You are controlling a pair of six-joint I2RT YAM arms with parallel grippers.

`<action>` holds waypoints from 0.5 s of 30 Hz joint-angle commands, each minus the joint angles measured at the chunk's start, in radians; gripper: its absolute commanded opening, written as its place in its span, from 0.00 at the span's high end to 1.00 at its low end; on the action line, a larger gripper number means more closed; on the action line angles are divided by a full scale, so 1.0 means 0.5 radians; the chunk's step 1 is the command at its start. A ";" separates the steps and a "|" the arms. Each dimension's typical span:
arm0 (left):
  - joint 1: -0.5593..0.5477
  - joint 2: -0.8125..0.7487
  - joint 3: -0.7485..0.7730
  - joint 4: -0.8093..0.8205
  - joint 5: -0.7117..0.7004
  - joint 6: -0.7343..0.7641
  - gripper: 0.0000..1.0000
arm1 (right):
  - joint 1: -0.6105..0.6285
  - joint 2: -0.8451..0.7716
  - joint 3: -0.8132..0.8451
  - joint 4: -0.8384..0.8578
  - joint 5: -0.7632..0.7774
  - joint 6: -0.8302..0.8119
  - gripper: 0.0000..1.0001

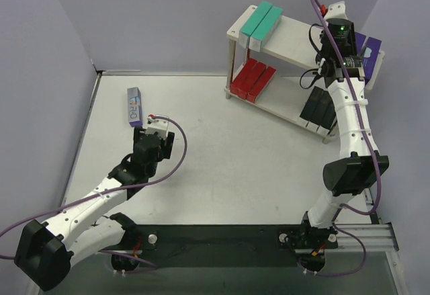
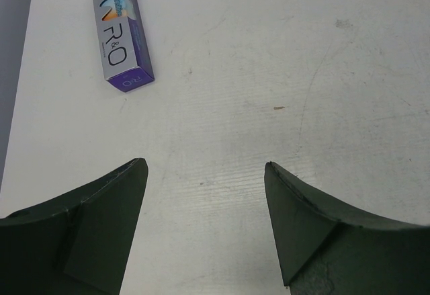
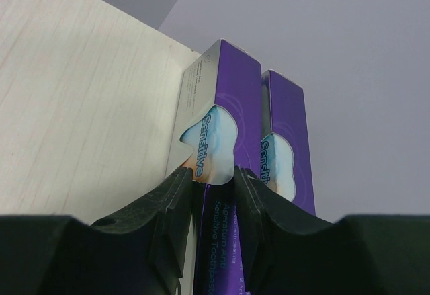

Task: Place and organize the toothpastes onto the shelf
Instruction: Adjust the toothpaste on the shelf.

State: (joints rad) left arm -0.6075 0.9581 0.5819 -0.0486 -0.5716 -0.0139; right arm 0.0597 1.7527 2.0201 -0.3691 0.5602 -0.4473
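Right gripper (image 3: 213,174) clamped on purple carton (image 3: 232,107) on shelf (image 3: 80,93) top, second purple (image 3: 285,127) just beside. Two teal (image 1: 262,21) on top; below, three or four red (image 1: 253,78), three black (image 1: 317,105). Left gripper (image 2: 205,174) open, empty; one lone purple (image 2: 121,33) on table (image 2: 282,60).

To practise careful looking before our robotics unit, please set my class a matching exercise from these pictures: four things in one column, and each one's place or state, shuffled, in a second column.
Things
1. teal cartons
2. red cartons
3. silver-faced carton
4. right gripper

Places or states
A. lying on the table
B. shut on a purple carton
C. on the upper board of the shelf
D. on the lower board of the shelf

Pairs: 1-C, 2-D, 3-A, 4-B.
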 commanded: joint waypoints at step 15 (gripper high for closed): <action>-0.003 0.007 0.033 0.070 0.002 0.016 0.19 | -0.104 -0.005 -0.119 -0.029 -0.013 -0.029 0.70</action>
State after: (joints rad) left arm -0.6075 0.9607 0.5819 -0.0486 -0.5716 -0.0139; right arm 0.0246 1.7527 1.9930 -0.3161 0.5453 -0.4728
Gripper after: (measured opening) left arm 0.812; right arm 0.306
